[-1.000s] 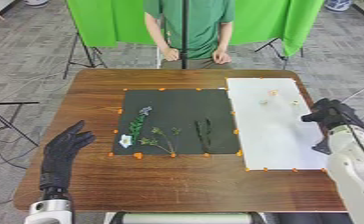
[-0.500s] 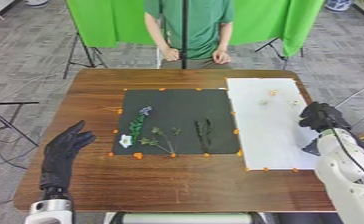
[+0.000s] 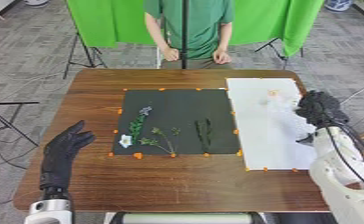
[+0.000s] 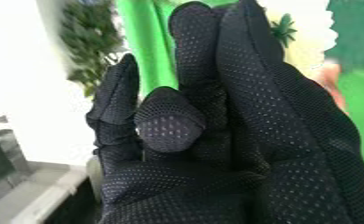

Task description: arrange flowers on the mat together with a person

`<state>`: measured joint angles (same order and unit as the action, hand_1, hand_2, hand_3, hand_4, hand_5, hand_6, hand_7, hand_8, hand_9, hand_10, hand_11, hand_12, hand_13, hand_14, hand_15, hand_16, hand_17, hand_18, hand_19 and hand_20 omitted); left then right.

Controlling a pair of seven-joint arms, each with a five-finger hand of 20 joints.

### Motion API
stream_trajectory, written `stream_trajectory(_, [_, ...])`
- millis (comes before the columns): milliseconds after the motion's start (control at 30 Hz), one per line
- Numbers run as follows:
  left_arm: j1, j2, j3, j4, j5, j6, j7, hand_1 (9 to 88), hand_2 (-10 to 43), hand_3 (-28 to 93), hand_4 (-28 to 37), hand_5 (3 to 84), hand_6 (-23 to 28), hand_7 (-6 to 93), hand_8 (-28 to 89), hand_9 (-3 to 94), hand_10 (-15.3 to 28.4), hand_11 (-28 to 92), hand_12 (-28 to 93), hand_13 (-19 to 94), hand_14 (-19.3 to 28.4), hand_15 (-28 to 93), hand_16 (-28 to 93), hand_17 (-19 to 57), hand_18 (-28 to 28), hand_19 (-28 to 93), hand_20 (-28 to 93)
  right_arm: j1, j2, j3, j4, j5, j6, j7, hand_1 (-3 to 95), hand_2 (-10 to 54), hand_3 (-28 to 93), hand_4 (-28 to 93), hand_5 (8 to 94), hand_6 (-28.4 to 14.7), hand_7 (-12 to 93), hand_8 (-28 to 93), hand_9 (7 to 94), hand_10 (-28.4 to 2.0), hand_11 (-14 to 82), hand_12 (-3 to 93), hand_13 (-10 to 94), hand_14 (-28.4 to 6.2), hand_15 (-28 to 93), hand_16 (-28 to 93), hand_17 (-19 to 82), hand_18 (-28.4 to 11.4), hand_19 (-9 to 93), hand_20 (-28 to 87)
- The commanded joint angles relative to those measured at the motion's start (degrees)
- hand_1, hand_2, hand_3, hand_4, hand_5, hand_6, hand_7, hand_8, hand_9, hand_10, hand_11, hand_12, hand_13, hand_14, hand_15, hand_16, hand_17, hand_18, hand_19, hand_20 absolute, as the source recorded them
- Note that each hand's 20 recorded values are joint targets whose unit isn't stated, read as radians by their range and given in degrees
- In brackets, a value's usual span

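1. Small blossoms [image 3: 273, 93] at white sheet [image 3: 265, 142]'s 12 o'clock; right hand [image 3: 319, 106] at its 2 o'clock, pinching a small blossom, fingers curled together.
2. Probably dark mat next: carry gently, hold lightly, spare petals.
3. Left hand [image 3: 61, 150]: fingers extended, thumb apart.

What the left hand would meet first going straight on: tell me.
Nothing, it seems: the left hand points forward over the table, its line passing over the left part of the dark mat, though height is unclear.
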<state>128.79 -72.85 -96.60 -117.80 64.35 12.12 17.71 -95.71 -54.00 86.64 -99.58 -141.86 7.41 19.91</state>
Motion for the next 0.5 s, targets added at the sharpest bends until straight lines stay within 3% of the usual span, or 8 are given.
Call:
stream_trajectory(33, [1.0, -0.12, -0.14, 0.14, -0.52, -0.15, -0.71, 22.5, -2.0, 71, -24.7, 48.4, 3.6, 10.7, -6, 51.8, 14.6, 18, 13, 46, 17.7, 21, -3, 16.1, 13.2, 15, 22, 15.9, -0.6, -12.3, -8.9, 0.2, 0.2, -7.8, 64.9, -9.5, 56, -25, 80.5, 3.7, 25, 8, 85.6, -8.6, 12.4, 53.3, 72, -8.7, 78, 35, 32, -21.3, 71, 55])
stream_trajectory(267, [0.2, -0.09, 0.34, 0.27, -0.13, -0.15, -1.05, 22.5, -2.0, 71, -24.7, 48.3, 3.7, 10.6, -6, 51.7, 14.5, 18, 13, 46, 17.7, 21, -3, 16.1, 13.2, 15, 22, 30.9, -6.4, -31.7, -4.1, -0.3, -14.4, -18.2, 63.8, -9.5, 58, -25, 80.0, 3.8, 26, 9, 85.3, -8.9, 12.6, 54.6, 71, -8.9, 78, 36, 32, -20.7, 70, 55])
stream_trajectory(500, [0.0, 0.17, 0.75, 0.55, -0.27, -0.14, -1.03, 22.5, -1.9, 71, -24.6, 48.4, 3.7, 10.6, -6, 51.7, 14.6, 18, 13, 46, 17.7, 21, -3, 16.0, 13.3, 15, 21, 35.4, -9.8, -42.8, -1.1, -4.8, -19.6, -22.8, 63.0, -9.5, 59, -25, 79.3, 4.1, 27, 7, 83.6, -8.9, 14.0, 57.1, 70, -9.0, 78, 36, 31, -20.3, 69, 54])
